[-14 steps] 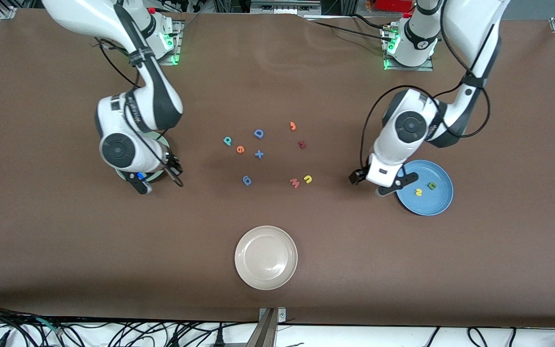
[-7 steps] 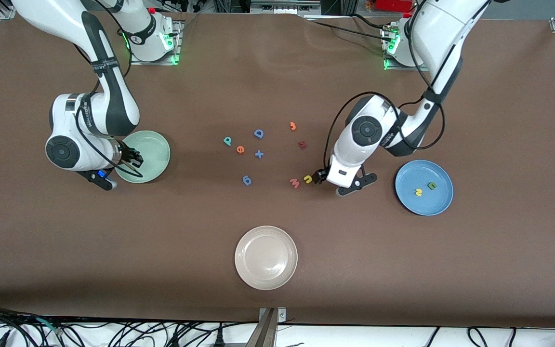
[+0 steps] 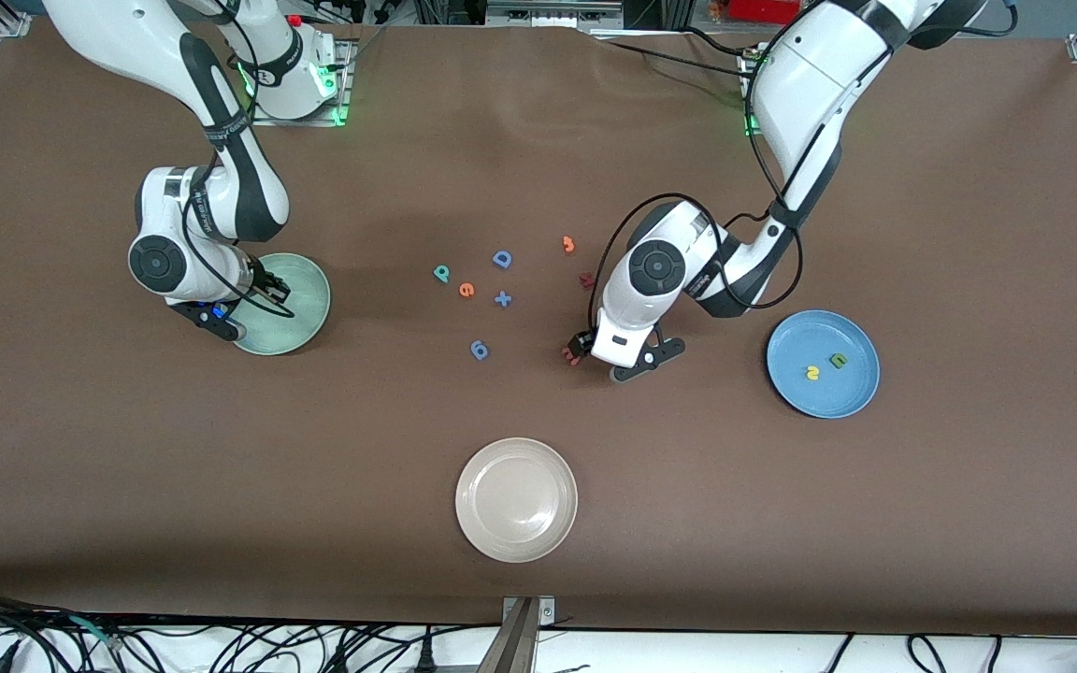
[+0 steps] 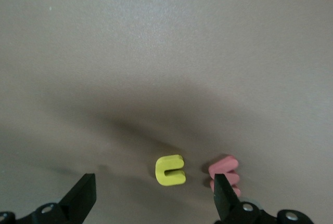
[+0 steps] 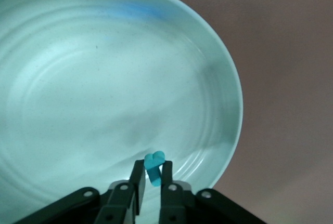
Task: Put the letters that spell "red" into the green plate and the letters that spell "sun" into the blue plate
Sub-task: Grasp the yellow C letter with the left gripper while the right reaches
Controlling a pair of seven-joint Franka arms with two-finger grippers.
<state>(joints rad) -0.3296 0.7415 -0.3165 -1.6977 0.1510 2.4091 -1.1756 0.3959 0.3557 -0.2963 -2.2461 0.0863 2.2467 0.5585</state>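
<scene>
My right gripper (image 3: pixel 265 292) hangs over the green plate (image 3: pixel 303 308), shut on a small teal "r" (image 5: pixel 154 168) just above the plate's (image 5: pixel 78 78) inner slope. My left gripper (image 3: pixel 583 344) is open and low over the yellow "u" (image 4: pixel 170 170), which lies on the mat between its fingers (image 4: pixel 83 199); in the front view the hand hides the "u". The teal "d" (image 3: pixel 442 273) and the orange "e" (image 3: pixel 466 290) lie mid-table. The blue plate (image 3: pixel 852 393) holds the yellow "s" (image 3: pixel 812 373) and the green "n" (image 3: pixel 839 360).
A pink "W" (image 4: pixel 225 174) lies right beside the "u", against one left finger. A blue "D" (image 3: pixel 502 259), blue plus (image 3: pixel 502 299), blue "6" (image 3: pixel 480 350), orange "3" (image 3: pixel 568 244) and dark red letter (image 3: pixel 585 279) lie scattered mid-table. A cream plate (image 3: pixel 516 512) sits nearest the front camera.
The left arm has swung from the blue plate's edge to the middle and now stands over the "u". The right gripper has shifted about over the green plate with the "r".
</scene>
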